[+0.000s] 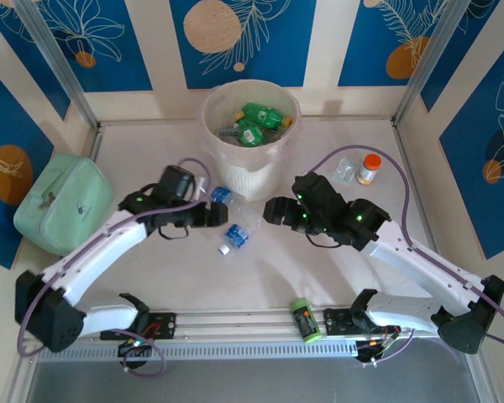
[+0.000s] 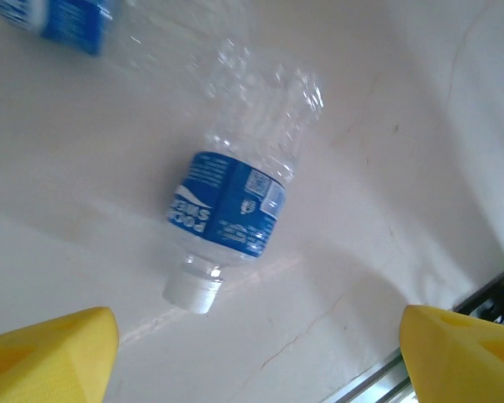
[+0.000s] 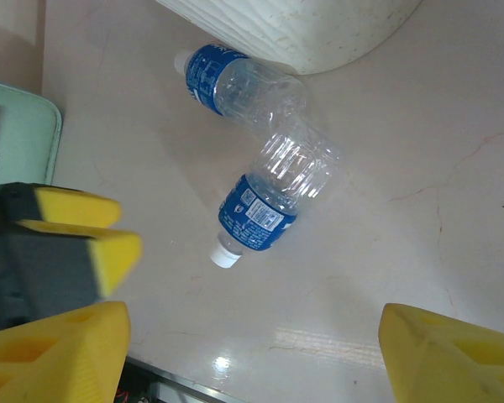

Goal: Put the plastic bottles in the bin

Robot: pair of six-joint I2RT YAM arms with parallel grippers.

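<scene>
Overhead, green bottles [image 1: 256,126] inside the bin [image 1: 256,172]; left fingers [image 2: 46,353] and right fingers [image 3: 454,353] wide apart, empty, above clear bottles [image 3: 269,201].

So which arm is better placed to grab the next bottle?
Probably the left: the open left gripper hovers close over the clear blue-labelled plastic bottle with the white cap, centred between its fingers. The right gripper, also open, views it from farther off.
</scene>
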